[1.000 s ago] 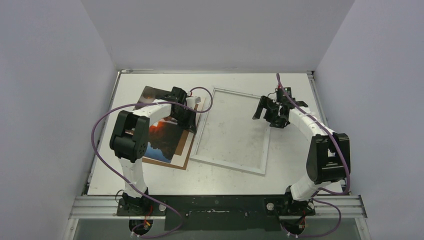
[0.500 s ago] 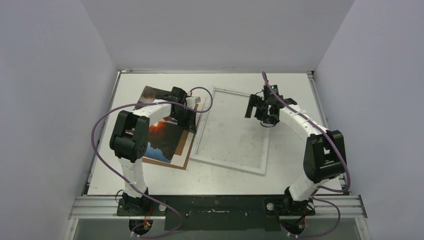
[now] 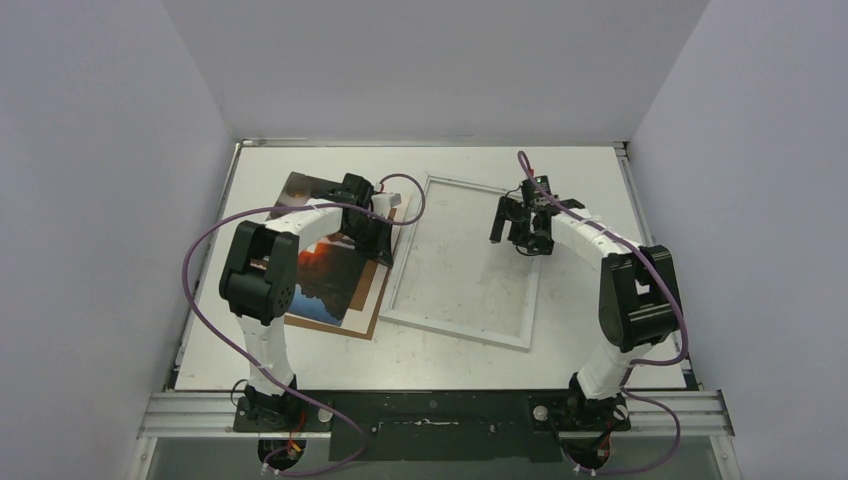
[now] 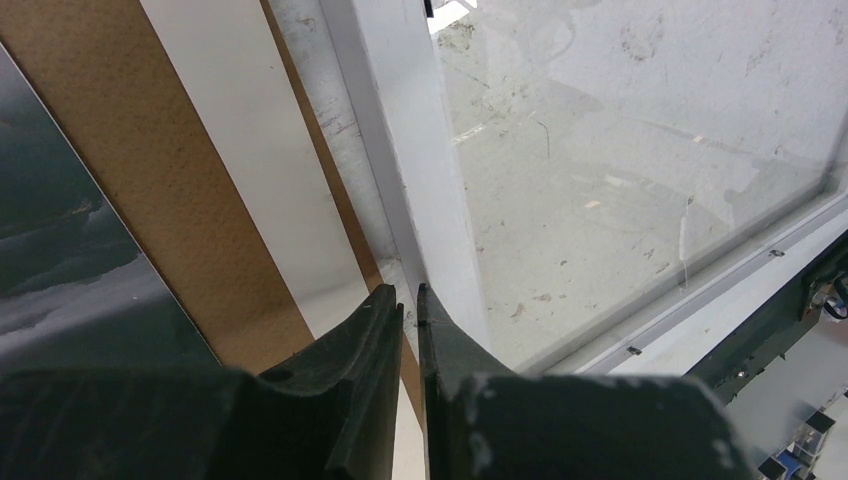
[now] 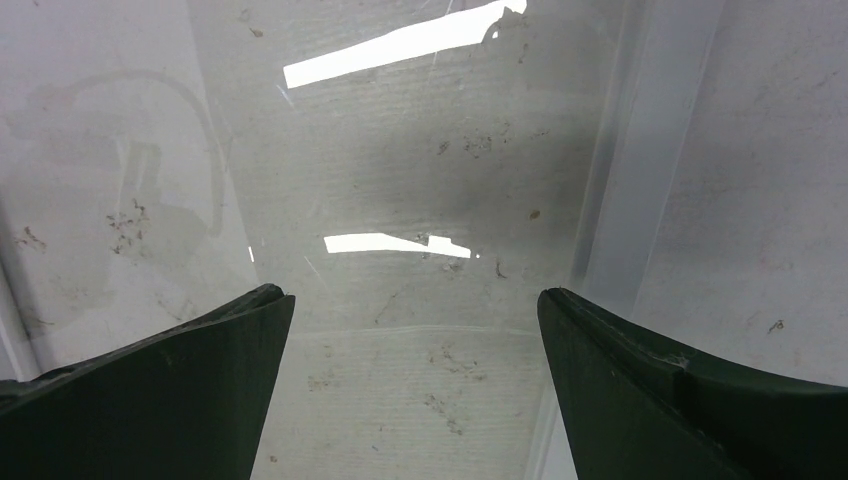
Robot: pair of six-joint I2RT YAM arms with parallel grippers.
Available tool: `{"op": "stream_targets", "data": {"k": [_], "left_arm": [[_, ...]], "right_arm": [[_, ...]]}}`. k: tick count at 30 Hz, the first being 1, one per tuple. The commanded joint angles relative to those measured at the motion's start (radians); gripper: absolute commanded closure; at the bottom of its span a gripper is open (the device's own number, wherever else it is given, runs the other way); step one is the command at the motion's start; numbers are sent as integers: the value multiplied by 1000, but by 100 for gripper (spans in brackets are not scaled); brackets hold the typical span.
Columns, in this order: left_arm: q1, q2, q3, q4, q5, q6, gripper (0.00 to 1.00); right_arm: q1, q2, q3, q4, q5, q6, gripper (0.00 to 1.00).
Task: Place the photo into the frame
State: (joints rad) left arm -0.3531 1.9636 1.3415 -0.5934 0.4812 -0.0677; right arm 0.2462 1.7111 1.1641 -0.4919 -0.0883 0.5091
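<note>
Since a second ago my right arm has swung inward from the table's right side. The right gripper (image 5: 412, 293) now hangs over the upper right part of the frame (image 3: 455, 331). My left arm, the photo and the frame have not shifted in that time.

The right gripper's fingers are spread wide with nothing between them. In the right wrist view I see the clear middle of the frame under them, and the frame's white right border runs beneath the right finger.

The left gripper (image 4: 408, 292) is pressed almost together, with only a slit showing. It sits low at the gap between the brown backing board (image 3: 368, 305) and the frame's left border. I cannot tell whether it pinches anything there.

The photo (image 3: 330, 285) lies on the backing board at the left of the table (image 3: 570, 300), beside the frame and outside it. Its right edge stops short of the board's right edge. My left forearm crosses over the photo's upper half and hides that part from the top camera. The frame lies flat and slightly skewed in the middle of the table, its left border just beside the board. A purple cable (image 3: 186, 270) loops out to the left of the left arm.
</note>
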Motion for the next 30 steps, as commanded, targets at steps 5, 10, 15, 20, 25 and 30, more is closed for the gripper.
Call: {"op": "stream_targets", "data": {"k": [5, 10, 15, 20, 25, 30], "left_arm": [[6, -18, 15, 10, 30, 0, 89], [7, -18, 16, 10, 31, -1, 89], [7, -19, 20, 9, 31, -1, 89], [8, -20, 22, 8, 32, -3, 89], [8, -21, 24, 6, 33, -3, 89], [9, -21, 22, 6, 32, -2, 90]], "right_arm": [[-11, -1, -13, 50, 25, 8, 1], [-25, 4, -16, 57, 17, 3, 0], [-37, 17, -23, 67, 8, -2, 0], [-43, 21, -33, 76, -3, -3, 0], [-43, 28, -38, 81, -11, -6, 0], [-40, -7, -45, 77, -14, 5, 0]]}}
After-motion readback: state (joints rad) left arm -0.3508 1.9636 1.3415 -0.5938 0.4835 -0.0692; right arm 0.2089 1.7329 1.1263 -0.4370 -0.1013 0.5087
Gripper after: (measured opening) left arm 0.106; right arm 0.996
